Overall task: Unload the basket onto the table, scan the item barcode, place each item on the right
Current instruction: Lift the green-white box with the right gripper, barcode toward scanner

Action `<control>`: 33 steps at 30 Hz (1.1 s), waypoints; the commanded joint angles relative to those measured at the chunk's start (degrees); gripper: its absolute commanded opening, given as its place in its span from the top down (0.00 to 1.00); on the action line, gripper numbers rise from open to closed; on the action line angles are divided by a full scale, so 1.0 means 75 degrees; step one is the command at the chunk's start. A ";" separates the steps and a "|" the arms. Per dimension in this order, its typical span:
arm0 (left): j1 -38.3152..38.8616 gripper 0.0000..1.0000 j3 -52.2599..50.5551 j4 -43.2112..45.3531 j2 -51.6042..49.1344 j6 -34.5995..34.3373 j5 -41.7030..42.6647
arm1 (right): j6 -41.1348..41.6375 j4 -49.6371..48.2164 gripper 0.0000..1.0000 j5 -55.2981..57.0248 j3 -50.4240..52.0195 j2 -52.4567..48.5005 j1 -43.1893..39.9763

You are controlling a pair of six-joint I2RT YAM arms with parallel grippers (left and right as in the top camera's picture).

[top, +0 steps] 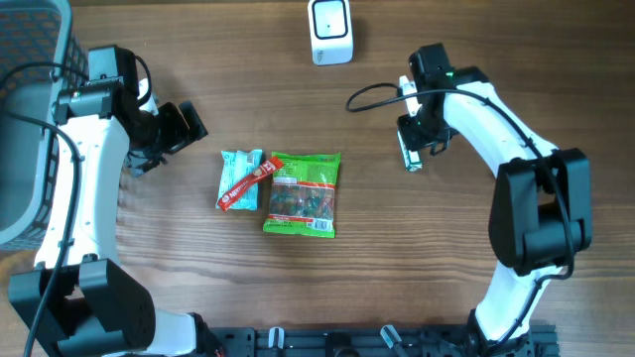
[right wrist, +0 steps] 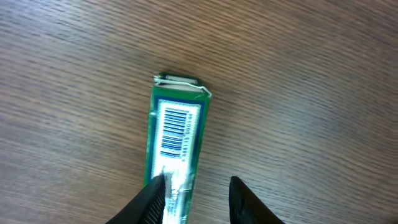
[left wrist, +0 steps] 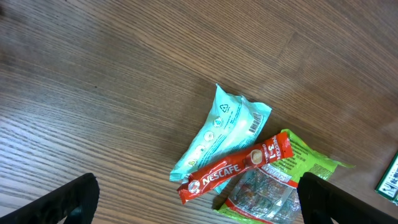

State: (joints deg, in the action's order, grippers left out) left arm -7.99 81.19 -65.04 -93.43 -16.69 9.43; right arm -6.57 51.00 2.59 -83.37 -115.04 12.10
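A slim green pack [right wrist: 176, 140] lies flat on the wooden table with its white barcode [right wrist: 175, 130] facing up. My right gripper [right wrist: 198, 180] stands over its near end, open: the left finger [right wrist: 152, 199] overlaps the pack and the right finger [right wrist: 245, 202] is clear of it. From overhead the pack [top: 410, 157] pokes out below the right gripper [top: 417, 137]. The white scanner [top: 330, 32] stands at the back centre. My left gripper [left wrist: 202, 205] is wide open and holds nothing, above bare table, left of the red Nescafe stick [left wrist: 233, 168].
A teal packet [top: 238, 178], the red stick [top: 248, 184] lying across it and a green snack bag [top: 303, 194] lie mid-table. A grey basket [top: 25, 119] stands at the left edge. A black cable [top: 372, 94] loops near the right arm.
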 commanded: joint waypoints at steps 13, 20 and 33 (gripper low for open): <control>-0.0020 0.00 -0.0026 0.0017 0.0099 -0.0067 -0.0017 | 0.0125 -0.0058 0.65 -0.1827 0.0079 0.0122 -0.0125; -0.0020 0.00 -0.0026 0.0017 0.0099 -0.0067 -0.0015 | 0.0309 -0.0035 0.64 -0.1163 0.0236 0.0122 -0.0096; -0.0020 0.00 -0.0026 0.0017 0.0099 -0.0067 -0.0017 | 0.0469 -0.0600 0.59 0.0522 0.0557 0.0131 -0.0096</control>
State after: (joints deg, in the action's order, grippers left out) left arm -7.99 81.19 -65.01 -93.43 -16.69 9.41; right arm -3.90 46.98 2.98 -79.90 -114.34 11.25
